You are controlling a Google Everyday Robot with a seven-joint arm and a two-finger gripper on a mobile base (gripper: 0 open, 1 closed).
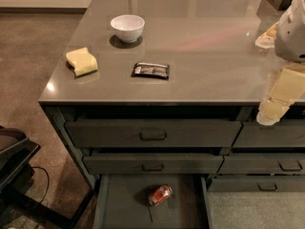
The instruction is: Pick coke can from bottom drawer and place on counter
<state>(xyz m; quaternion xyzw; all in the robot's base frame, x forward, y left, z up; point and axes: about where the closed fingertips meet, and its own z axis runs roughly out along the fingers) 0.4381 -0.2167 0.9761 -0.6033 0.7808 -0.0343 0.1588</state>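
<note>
The coke can lies on its side on the floor of the open bottom drawer, near the middle and towards the back. My gripper hangs at the right, well above the counter top, near its front edge. It is well above and to the right of the can and holds nothing that I can see. The counter is a glossy grey-brown top above the drawers.
On the counter stand a white bowl, a yellow sponge and a dark snack packet. Two shut drawers with loop handles sit above the open one. A dark object stands on the floor at the left.
</note>
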